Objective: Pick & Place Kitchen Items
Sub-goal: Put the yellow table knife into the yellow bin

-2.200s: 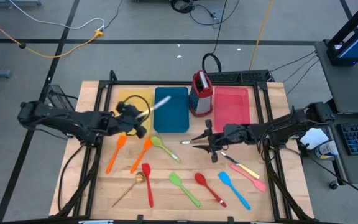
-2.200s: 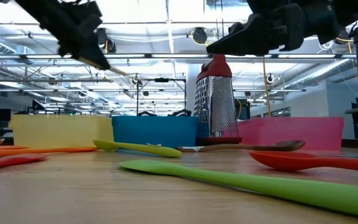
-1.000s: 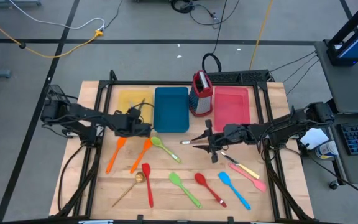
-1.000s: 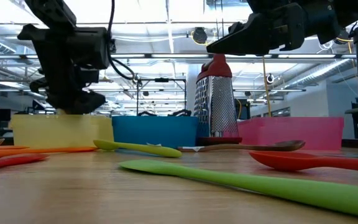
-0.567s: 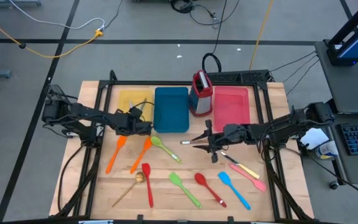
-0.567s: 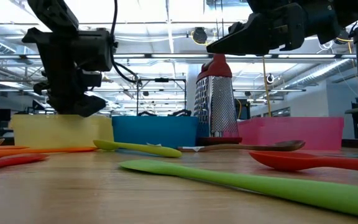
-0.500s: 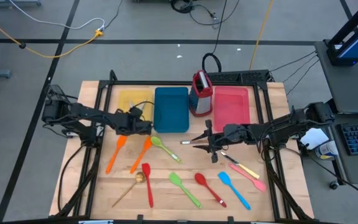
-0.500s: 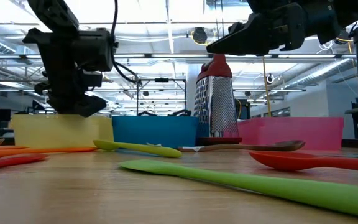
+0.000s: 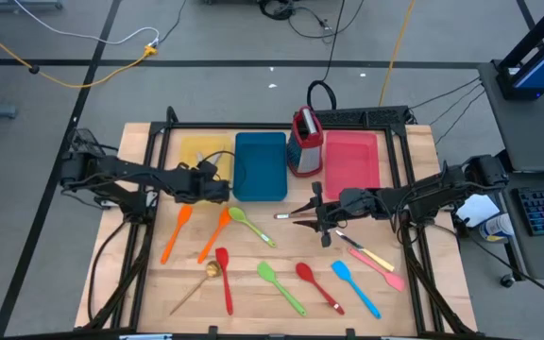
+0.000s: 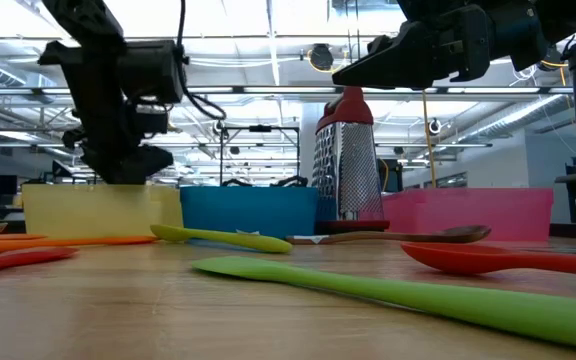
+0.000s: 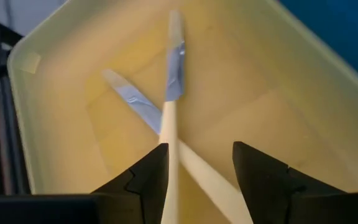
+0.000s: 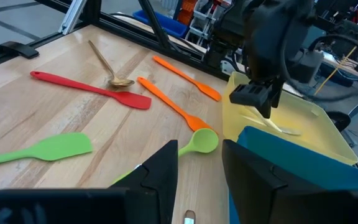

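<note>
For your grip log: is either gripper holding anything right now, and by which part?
Nothing is held. The left gripper hangs open over the yellow tray, with two cream-handled knives lying inside. The right gripper is empty.

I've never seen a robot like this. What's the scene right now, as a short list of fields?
left claw: open, over the yellow tray
in the yellow tray: two cream-handled knives, crossed
right claw: above the table's middle, nothing seen in it
other trays: blue tray, pink tray
between them: red-topped grater, upright
on the table: orange, green, red, blue and pink utensils
</note>
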Action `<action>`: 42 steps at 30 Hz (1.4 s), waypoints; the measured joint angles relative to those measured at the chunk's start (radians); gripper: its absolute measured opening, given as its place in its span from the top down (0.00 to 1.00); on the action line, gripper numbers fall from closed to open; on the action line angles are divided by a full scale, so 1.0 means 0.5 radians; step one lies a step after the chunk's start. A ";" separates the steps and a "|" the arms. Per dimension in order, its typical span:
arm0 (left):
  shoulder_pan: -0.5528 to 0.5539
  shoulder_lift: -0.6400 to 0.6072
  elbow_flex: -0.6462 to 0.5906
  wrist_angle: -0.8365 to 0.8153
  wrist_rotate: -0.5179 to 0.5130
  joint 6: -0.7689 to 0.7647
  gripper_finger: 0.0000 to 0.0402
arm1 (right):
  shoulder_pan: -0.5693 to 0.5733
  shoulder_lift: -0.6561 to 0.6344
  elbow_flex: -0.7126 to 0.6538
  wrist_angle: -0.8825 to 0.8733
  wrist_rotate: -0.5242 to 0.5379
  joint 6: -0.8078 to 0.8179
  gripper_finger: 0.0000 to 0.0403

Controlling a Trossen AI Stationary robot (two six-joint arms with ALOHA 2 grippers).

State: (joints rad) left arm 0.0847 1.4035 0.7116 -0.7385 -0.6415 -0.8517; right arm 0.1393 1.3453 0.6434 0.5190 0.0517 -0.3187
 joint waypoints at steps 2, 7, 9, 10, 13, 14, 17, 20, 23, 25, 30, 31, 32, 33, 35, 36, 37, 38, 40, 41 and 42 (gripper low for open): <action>-0.020 -0.075 0.000 0.001 0.034 0.017 0.54 | 0.000 0.000 0.000 -0.001 0.000 0.000 0.71; -0.082 -0.307 0.000 0.018 0.025 0.046 0.54 | 0.000 0.000 0.000 -0.001 -0.001 0.077 0.70; -0.115 -0.391 0.000 0.054 0.025 0.083 0.54 | 0.000 0.000 0.000 0.000 -0.002 0.259 0.70; -0.136 -0.423 0.000 0.084 0.025 0.110 0.54 | 0.000 0.000 0.000 0.006 -0.002 0.343 0.70; -0.213 -0.484 0.000 0.231 0.027 0.219 0.54 | -0.004 0.000 0.000 0.037 0.000 0.434 0.70; -0.244 -0.489 0.000 0.282 0.027 0.258 0.54 | -0.004 0.000 0.000 0.047 0.001 0.439 0.70; -0.335 -0.487 0.000 0.471 0.028 0.417 0.54 | -0.004 0.000 0.000 0.085 0.000 0.442 0.70; -0.420 -0.461 0.000 0.669 0.028 0.601 0.54 | -0.003 0.001 0.000 0.088 -0.001 0.442 0.70; -0.491 -0.453 0.000 0.807 0.034 0.740 0.54 | -0.001 0.001 0.000 0.090 -0.001 0.443 0.71; -0.523 -0.433 0.003 0.931 0.032 0.797 0.54 | -0.001 0.001 0.000 0.096 -0.001 0.443 0.71; -0.567 -0.427 0.002 1.037 0.031 0.908 0.54 | -0.001 0.001 0.000 0.208 -0.001 0.476 0.71; -0.567 -0.427 0.002 1.029 0.031 0.916 0.54 | -0.001 0.001 0.000 0.199 -0.001 0.490 0.71; -0.567 -0.424 0.002 1.016 0.032 0.915 0.54 | -0.001 0.001 0.000 0.183 -0.001 0.497 0.71; -0.567 -0.422 0.001 1.012 0.032 0.905 0.54 | -0.001 0.001 0.000 0.150 -0.001 0.510 0.71; -0.567 -0.425 0.001 1.016 0.031 0.900 0.54 | 0.007 0.001 0.000 0.055 -0.001 0.561 0.71; -0.567 -0.425 0.001 1.016 0.030 0.901 0.54 | 0.015 0.001 0.000 -0.005 0.001 0.594 0.70; -0.567 -0.425 0.001 1.012 0.031 0.901 0.54 | 0.025 0.001 0.000 -0.069 0.000 0.625 0.69; -0.567 -0.423 0.001 1.009 0.031 0.900 0.54 | 0.033 0.001 0.000 -0.123 0.000 0.659 0.67; -0.567 -0.424 0.001 1.013 0.031 0.863 0.54 | 0.050 -0.001 0.000 -0.239 0.002 0.750 0.64; -0.567 -0.424 0.001 1.018 0.030 0.841 0.54 | 0.057 -0.013 0.000 -0.311 0.001 0.812 0.62; -0.567 -0.424 0.001 1.018 0.031 0.828 0.54 | 0.068 -0.045 0.000 -0.409 0.000 0.878 0.61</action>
State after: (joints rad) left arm -0.1986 1.1915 0.7120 -0.2295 -0.6262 -0.4374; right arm 0.1734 1.3230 0.6432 0.3143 0.0517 0.1203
